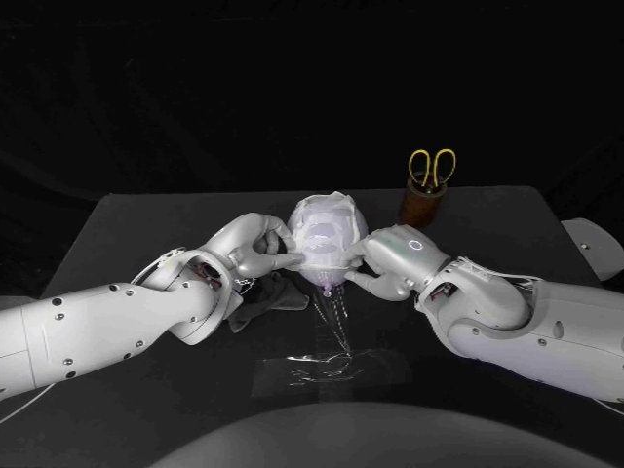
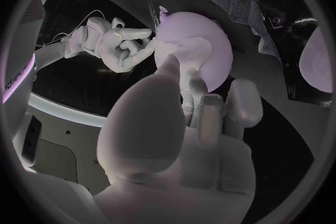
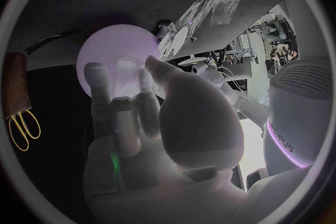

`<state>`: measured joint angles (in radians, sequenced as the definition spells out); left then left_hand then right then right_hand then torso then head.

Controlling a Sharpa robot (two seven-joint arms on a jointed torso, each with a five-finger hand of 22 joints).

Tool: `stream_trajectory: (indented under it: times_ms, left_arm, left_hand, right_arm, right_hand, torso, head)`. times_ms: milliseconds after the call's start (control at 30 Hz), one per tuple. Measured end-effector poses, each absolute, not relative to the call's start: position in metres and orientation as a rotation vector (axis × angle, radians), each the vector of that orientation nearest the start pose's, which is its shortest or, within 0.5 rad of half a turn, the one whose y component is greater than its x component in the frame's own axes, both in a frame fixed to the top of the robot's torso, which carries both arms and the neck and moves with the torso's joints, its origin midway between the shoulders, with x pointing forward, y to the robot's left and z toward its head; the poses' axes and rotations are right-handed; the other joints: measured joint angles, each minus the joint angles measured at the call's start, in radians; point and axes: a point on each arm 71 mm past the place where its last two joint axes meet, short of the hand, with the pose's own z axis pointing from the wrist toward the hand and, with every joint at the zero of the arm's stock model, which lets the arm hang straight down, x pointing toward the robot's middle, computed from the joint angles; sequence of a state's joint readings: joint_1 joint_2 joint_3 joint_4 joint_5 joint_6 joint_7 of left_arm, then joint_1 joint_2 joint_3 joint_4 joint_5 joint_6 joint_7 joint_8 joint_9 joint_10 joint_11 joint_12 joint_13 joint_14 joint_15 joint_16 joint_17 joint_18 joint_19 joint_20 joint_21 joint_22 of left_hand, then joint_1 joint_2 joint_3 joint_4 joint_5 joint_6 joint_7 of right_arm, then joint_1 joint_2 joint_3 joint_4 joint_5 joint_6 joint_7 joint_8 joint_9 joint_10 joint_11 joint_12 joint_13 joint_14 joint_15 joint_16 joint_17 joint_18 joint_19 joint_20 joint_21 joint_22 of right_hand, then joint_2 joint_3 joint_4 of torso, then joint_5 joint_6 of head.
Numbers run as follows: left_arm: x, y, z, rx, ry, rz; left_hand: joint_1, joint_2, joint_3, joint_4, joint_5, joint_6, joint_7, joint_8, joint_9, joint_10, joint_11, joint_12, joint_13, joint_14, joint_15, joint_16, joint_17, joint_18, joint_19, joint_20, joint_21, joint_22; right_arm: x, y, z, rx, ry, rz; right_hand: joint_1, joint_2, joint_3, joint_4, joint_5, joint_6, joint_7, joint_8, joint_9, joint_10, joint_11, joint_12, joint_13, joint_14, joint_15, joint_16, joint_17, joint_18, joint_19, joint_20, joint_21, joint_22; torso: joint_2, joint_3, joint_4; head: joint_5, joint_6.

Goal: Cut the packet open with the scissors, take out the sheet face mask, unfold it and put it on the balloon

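Head view: balloon (image 1: 327, 232) sits between left hand (image 1: 252, 249) and right hand (image 1: 382, 258), both touching the mask on it, its long axis pointing knot-first at the robot.

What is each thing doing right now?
balloon: between both hands
sheet face mask: draped over the balloon
left hand: touching the mask
right hand: touching the mask
scissors: standing in the brown holder, handles up
packet: flat on the table
dark cloth: crumpled on the table
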<state>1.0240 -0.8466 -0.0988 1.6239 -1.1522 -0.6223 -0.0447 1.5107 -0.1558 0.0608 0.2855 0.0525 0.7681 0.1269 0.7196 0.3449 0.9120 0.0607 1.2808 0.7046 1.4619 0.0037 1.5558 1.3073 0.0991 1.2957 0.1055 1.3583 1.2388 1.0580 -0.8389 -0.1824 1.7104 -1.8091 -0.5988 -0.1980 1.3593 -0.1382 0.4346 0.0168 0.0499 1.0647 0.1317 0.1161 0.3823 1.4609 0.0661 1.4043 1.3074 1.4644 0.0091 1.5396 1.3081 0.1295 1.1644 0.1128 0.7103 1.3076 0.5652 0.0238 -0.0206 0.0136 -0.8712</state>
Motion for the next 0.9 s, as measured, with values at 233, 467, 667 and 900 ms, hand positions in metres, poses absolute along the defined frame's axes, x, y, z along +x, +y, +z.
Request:
stream_trajectory:
  times_ms: [233, 467, 667, 900]
  left_arm:
    - [0.4237, 0.1823, -0.261, -0.263, 1.683, -0.86]
    - [0.424, 0.1811, -0.2612, -0.263, 1.686, -0.856]
    - [0.424, 0.1809, -0.2611, -0.266, 1.685, -0.858]
    - [0.4234, 0.1801, -0.2606, -0.271, 1.684, -0.867]
  left_hand:
    - [0.042, 0.022, 0.0, 0.0, 0.0, 0.015, -0.007, -0.013, -0.01, 0.023, -0.005, 0.005, 0.021, 0.0, 0.0, 0.004, 0.0, 0.0, 0.003, -0.003, 0.008, 0.013]
    - [0.078, 0.058, 0.03, 0.001, 0.0, 0.053, -0.017, -0.027, -0.025, 0.066, -0.016, 0.021, 0.067, 0.005, -0.005, 0.008, 0.0, -0.003, 0.016, -0.009, 0.023, 0.028]
    - [0.115, 0.094, 0.096, 0.001, 0.0, 0.102, -0.036, -0.048, -0.041, 0.1, -0.032, 0.031, 0.115, 0.004, -0.024, 0.009, 0.001, -0.015, 0.027, -0.02, 0.031, 0.042]
    - [0.13, 0.099, 0.192, -0.001, -0.002, 0.116, -0.034, -0.06, -0.05, 0.117, -0.016, 0.032, 0.136, 0.003, -0.025, 0.009, 0.001, -0.015, 0.032, -0.025, 0.038, 0.049]
  right_arm:
    - [0.3881, -0.1458, -0.2528, -0.372, 1.511, 0.73]
    - [0.3882, -0.1459, -0.2528, -0.371, 1.512, 0.729]
    - [0.3883, -0.1461, -0.2529, -0.371, 1.512, 0.728]
    - [0.3885, -0.1463, -0.253, -0.37, 1.512, 0.727]
  right_hand:
    - [0.0, 0.0, 0.0, 0.0, 0.0, 0.0, 0.0, 0.0, -0.001, 0.0, 0.0, -0.001, 0.001, 0.0, 0.0, 0.0, 0.0, 0.0, 0.0, 0.0, 0.0, 0.0]
    - [0.0, 0.0, 0.0, 0.0, 0.0, 0.0, 0.0, 0.0, -0.001, 0.0, 0.0, -0.002, 0.001, 0.0, 0.0, -0.002, -0.001, 0.0, 0.0, 0.0, 0.0, 0.0]
    - [0.0, 0.0, 0.0, 0.0, 0.0, 0.0, 0.0, 0.0, 0.0, 0.0, 0.0, -0.002, 0.001, 0.0, 0.0, 0.002, -0.001, 0.0, 0.0, 0.0, 0.0, 0.0]
    - [0.0, 0.0, 0.0, 0.0, 0.0, 0.0, 0.0, 0.0, 0.0, 0.0, 0.0, -0.002, 0.0, 0.0, 0.0, 0.002, -0.001, 0.0, 0.0, 0.0, 0.0, 0.0]
  torso:
    - [0.0, 0.0, 0.0]
    - [0.0, 0.0, 0.0003]
    - [0.0, -0.0003, 0.0006]
    - [0.001, -0.0004, 0.0007]
  head:
    - [-0.001, 0.0]
    - [-0.001, -0.001]
    - [-0.001, -0.001]
    - [0.0, -0.002]
